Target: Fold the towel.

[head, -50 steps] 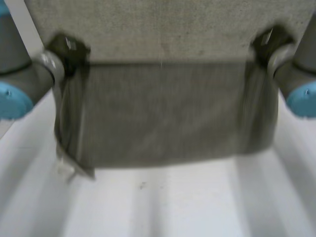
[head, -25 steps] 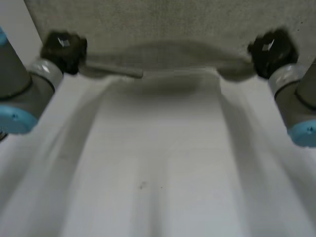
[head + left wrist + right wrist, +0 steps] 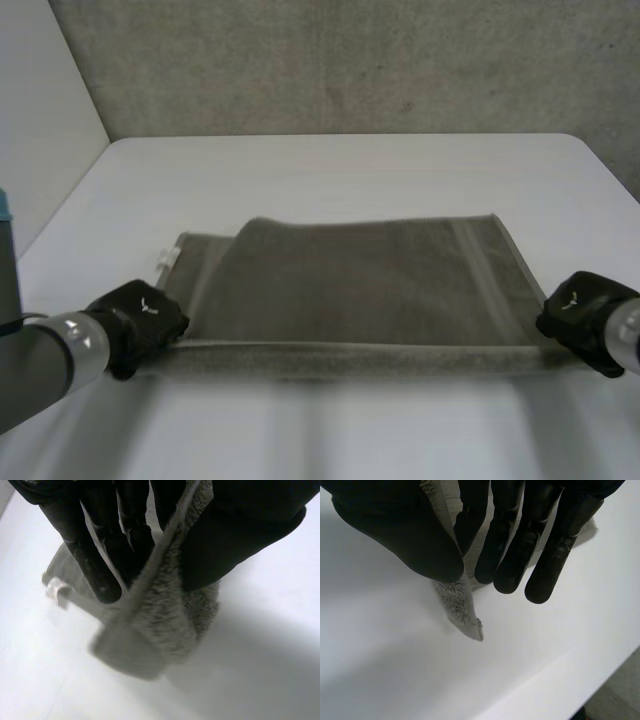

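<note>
The grey terry towel (image 3: 360, 285) was doubled over, its far part lying on the white table (image 3: 340, 170) and its near edge held up off it by both hands. Its upper layer sat slightly askew, so a strip of the lower layer showed on the left, with a small white label (image 3: 168, 258) sticking out at the far left corner. The left hand (image 3: 140, 325) was at the near left corner and the right hand (image 3: 585, 320) at the near right corner, with the near edge running straight between them.

In the left wrist view the thumb and fingers (image 3: 95, 565) pinched the corner's thick edge between them. In the right wrist view the thumb pressed the cloth against the fingers (image 3: 510, 555), and a short tip of the corner poked out below the pinch.

The towel looked soft, limp and light, and would sag wherever it was not held. Its pile probably gave the fingers enough friction that slipping was not a big risk (the thin grip on the right looked the weaker of the two). Nothing about it was fragile. The corners seemed the best places to hold it, pinching through every layer there so the edges would travel together and line up in the next fold.
</note>
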